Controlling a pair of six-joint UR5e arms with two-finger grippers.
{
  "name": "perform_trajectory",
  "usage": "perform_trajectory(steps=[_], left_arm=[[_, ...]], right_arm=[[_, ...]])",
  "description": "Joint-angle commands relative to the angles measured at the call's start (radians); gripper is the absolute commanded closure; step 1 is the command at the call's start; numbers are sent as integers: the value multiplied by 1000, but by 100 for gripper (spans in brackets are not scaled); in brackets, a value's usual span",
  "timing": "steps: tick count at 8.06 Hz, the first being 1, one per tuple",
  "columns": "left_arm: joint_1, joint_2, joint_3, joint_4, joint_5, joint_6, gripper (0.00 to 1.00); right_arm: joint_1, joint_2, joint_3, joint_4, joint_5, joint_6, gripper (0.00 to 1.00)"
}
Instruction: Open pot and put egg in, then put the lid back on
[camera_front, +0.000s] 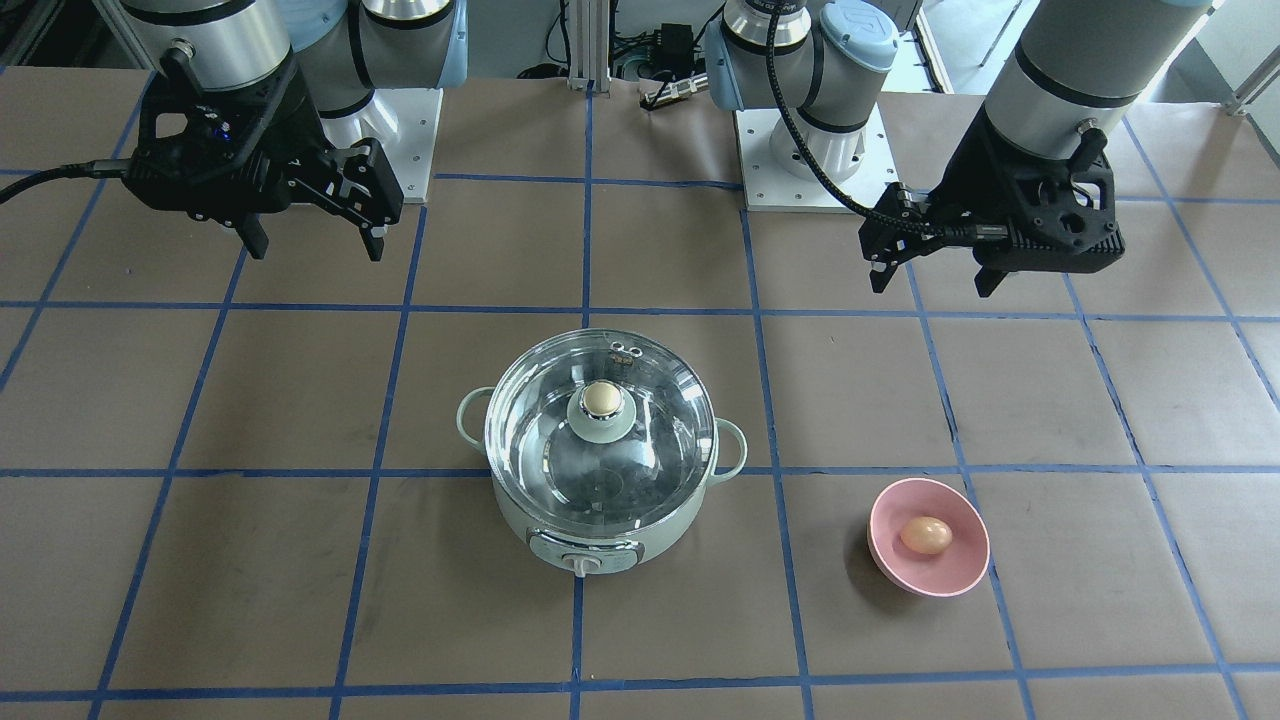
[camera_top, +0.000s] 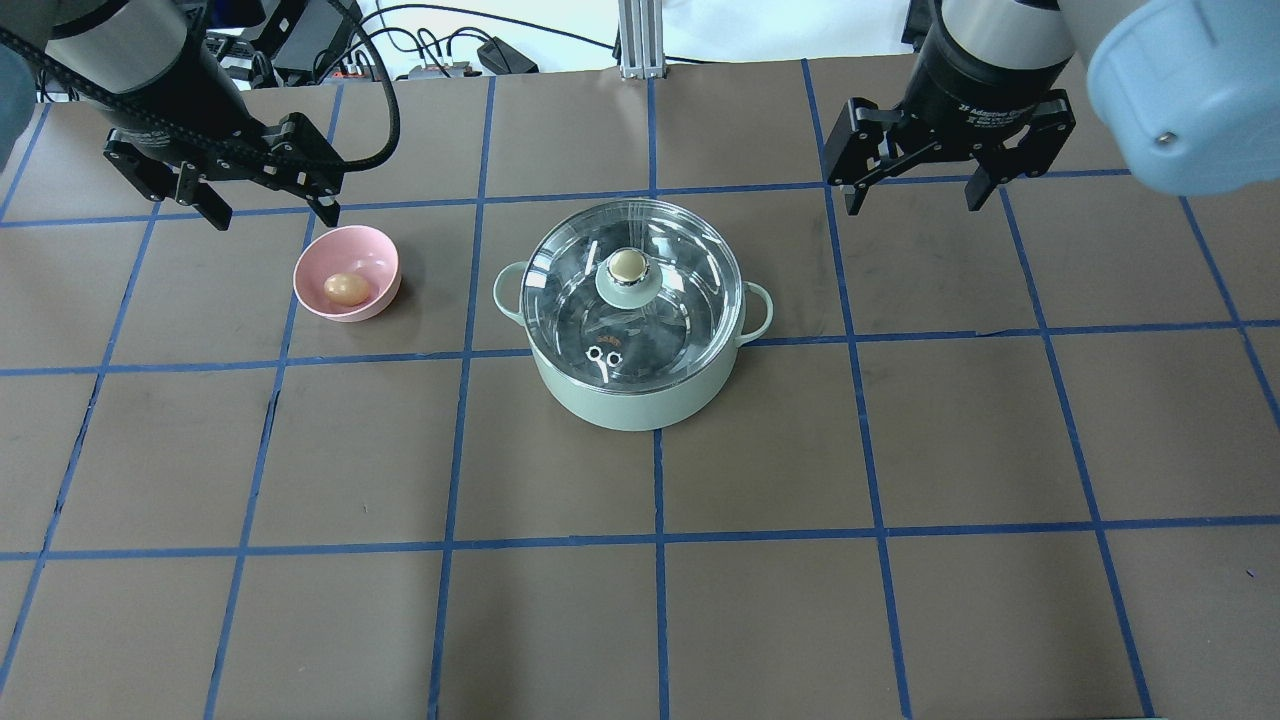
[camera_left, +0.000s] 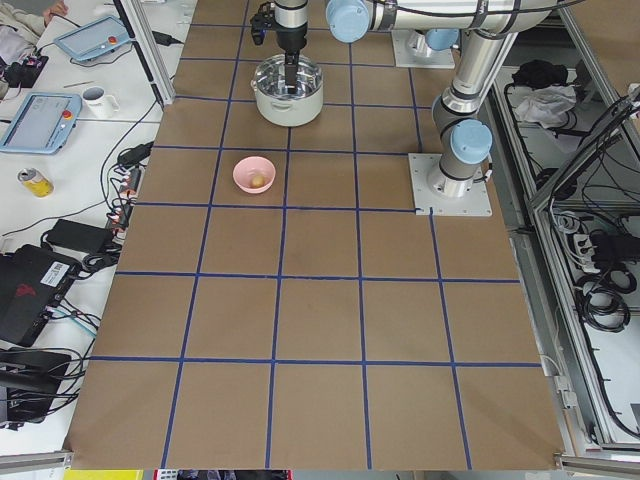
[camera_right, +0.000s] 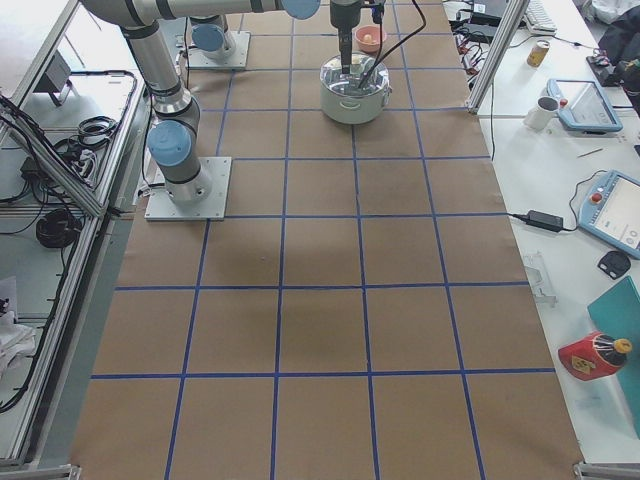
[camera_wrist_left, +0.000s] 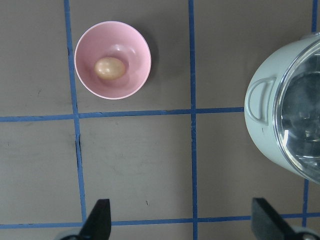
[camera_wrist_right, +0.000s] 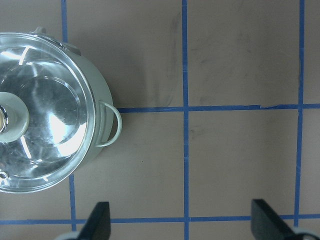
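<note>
— Left gripper (camera_top: 272, 215) and right gripper (camera_top: 913, 200): fingers wide apart, holding nothing, up at 10 and 2 o'clock from the pot (camera_top: 630, 400).
— And the egg (camera_top: 346, 289)?
— In the pink bowl (camera_top: 368, 243), at the pot's 9 o'clock. Lid (camera_top: 680, 310) sits on the pot.
— The front and right wrist views show the dial (camera_front: 583, 565). Overhead hides it.

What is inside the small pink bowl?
One small tan-brown oval egg lies in the round pink bowl; nothing else shows. The patch beneath the egg is hidden.
</note>
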Motion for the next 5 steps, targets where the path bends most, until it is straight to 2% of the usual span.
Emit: perform_trajectory(steps=[1,5], left_arm=[[-3,0,-3,-4,-1,3,0],[12,-15,-3,-4,-1,8,0]], right_arm=[[0,0,0,-2,-1,-2,0],[1,6,0,-2,1,9,0]])
